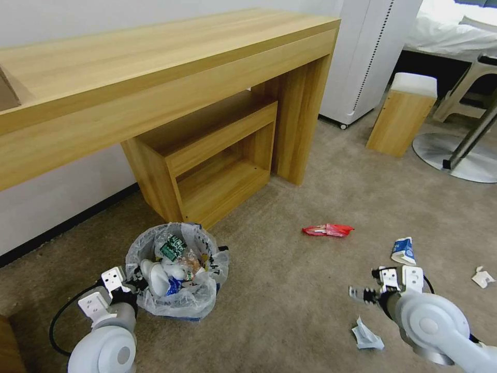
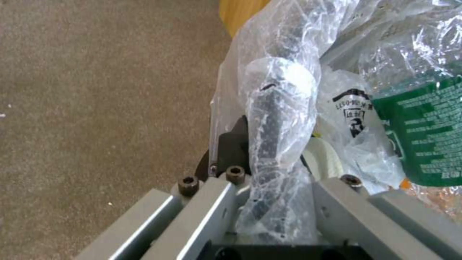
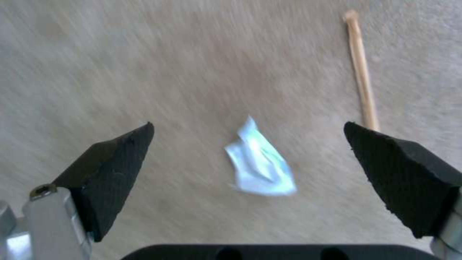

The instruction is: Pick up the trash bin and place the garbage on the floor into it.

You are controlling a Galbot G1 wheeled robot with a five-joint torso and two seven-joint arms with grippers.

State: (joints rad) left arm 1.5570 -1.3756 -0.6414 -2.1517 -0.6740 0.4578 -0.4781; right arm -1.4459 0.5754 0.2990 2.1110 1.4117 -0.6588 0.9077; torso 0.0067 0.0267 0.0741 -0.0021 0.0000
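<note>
**Ana:** Left hand [image 1: 135, 281] first: it sits at the near-left of the scene, pinching the left rim of the trash bin [image 1: 178, 269], with the crinkly liner bunched between its fingers [image 2: 231, 151]. The bin stands or hangs low over the floor [image 1: 290, 290] in front of the wooden bench [image 1: 155, 77]; I cannot tell whether its blue base is touching the carpet.

**Ben:** What's in it?

**Ana:** It looks well filled: a green-label bottle [image 1: 172, 247] near the top, something white and rounded on the left side, a scrap of blue and some orange-brown wrapper, all inside the plastic bag.

**Ben:** And to the right?

**Ana:** A red wrapper [image 1: 327, 230] lies in the middle of the carpet, well apart from the bin. Further right is a blue-white carton [image 1: 404, 250], then a crumpled white tissue [image 1: 483, 277] at the far right edge. The right hand [image 1: 365, 295] hovers at the near right, spread wide, directly above a folded white scrap [image 3: 260, 168]. A wooden stick [image 3: 362, 72] lies just beyond one fingertip.

**Ben:** So the step?

**Ana:** I'd judge the bin is in hand and collecting is under way. The next move calls for lowering the right hand straight down, closing on the thin scrap without snagging carpet pile, then carrying it left to the bin's mouth.
</note>
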